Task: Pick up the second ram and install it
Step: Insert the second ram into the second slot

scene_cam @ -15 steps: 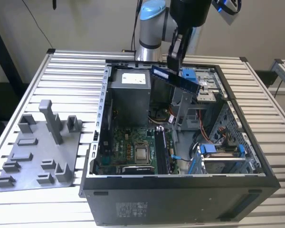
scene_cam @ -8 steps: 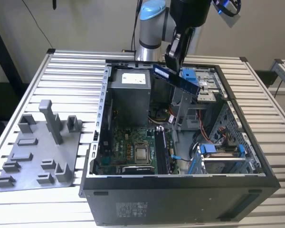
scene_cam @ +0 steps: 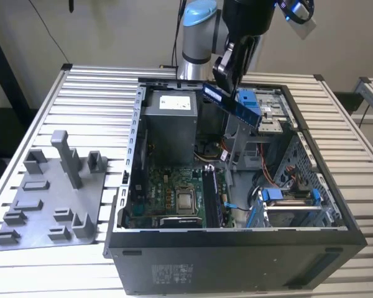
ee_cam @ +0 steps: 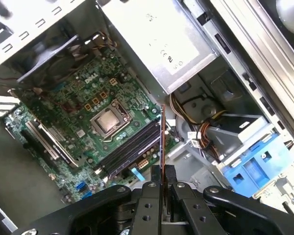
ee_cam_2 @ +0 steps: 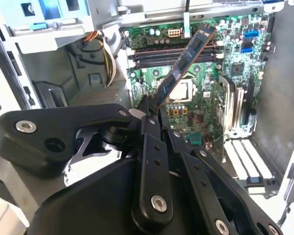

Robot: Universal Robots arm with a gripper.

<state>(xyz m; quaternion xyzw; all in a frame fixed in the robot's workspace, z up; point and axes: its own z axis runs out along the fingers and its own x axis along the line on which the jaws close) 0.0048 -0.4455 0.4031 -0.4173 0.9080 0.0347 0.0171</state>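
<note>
**Inspector:** Reporting the state of the tool (ee_cam_2: 152, 111)?

**Recorder:** Clenching on the second ram (ee_cam_2: 183, 66). Pinching it partway along its length, flat faces between the fingers, as seen in both wrist views.

**Inspector:** Locating the stick?

**Recorder:** Hanging tilted in the air above the open computer case (scene_cam: 236, 248), apparently clear of everything but the tool. Sitting at about one o'clock from the processor chip (scene_cam: 186, 200) in the exterior view, well apart from the memory slots (ee_cam: 130, 147) on the motherboard (scene_cam: 168, 180). Noting also a gray holder plate (scene_cam: 50, 205) at nine o'clock of the case, on the surface (scene_cam: 99, 93).

**Inspector:** Assessing handling?

**Recorder:** Judging it light, thin and stiff, yet fragile, risking a cracked board under bending or twisting. Favouring a hold at the short end or along the bare long edge, keeping off the contact edge and the chips. Expecting slip under a loose pinch, given smooth faces.
</note>
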